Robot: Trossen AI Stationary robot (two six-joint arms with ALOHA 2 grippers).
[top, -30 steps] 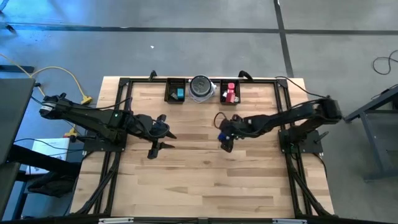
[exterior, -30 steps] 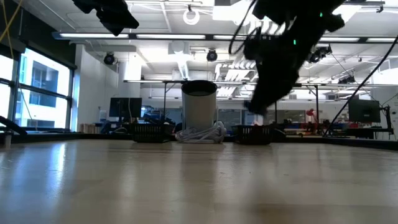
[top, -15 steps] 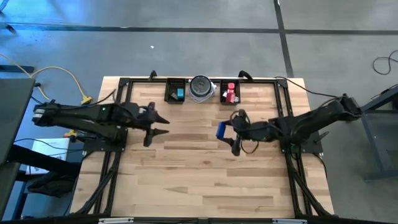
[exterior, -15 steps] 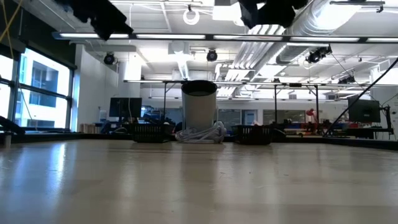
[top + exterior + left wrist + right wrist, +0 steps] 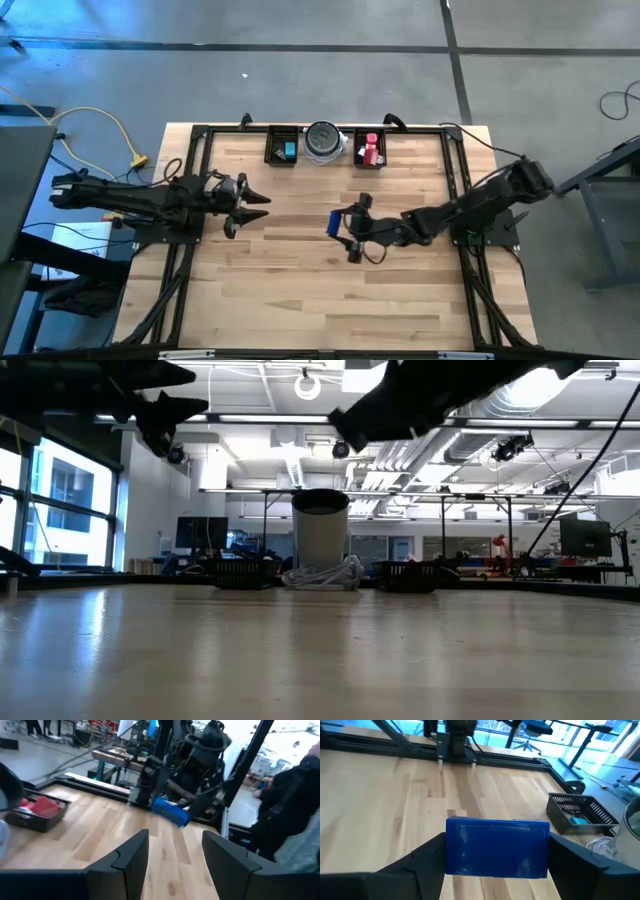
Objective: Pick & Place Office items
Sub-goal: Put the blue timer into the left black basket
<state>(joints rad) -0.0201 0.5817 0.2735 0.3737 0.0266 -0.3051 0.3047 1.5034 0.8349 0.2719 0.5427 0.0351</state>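
So the right gripper (image 5: 495, 865) was hanging above the middle of the table (image 5: 300, 300) with a blue block (image 5: 497, 847) pinched between its two fingers, one finger on each short side and the flat face pointing forward out of the grip. My guess is it was held that way so the block stays level and can be set down flat once it's over wherever it belongs. Nothing lay on the wood right below or ahead of the fingers, so it looked like a carry in mid-air, not a pick or a drop.

The left gripper (image 5: 170, 852) was off toward its own side of the table, fingers spread apart with nothing between them. Looking out past those fingers you could see the other arm and its blue block, and the left one was still moving, clear of the way.

Farther out from both sets of fingers, along the far edge of the table, were the two trays with a tall round bin (image 5: 324, 140) between them. The left tray (image 5: 282, 147) had a teal piece (image 5: 290, 150) in it and the right tray (image 5: 369, 148) had red and pink pieces (image 5: 371, 150). Looks like colours get sorted there, so the blue one probably heads that way too. Couldn't make out any other pieces.
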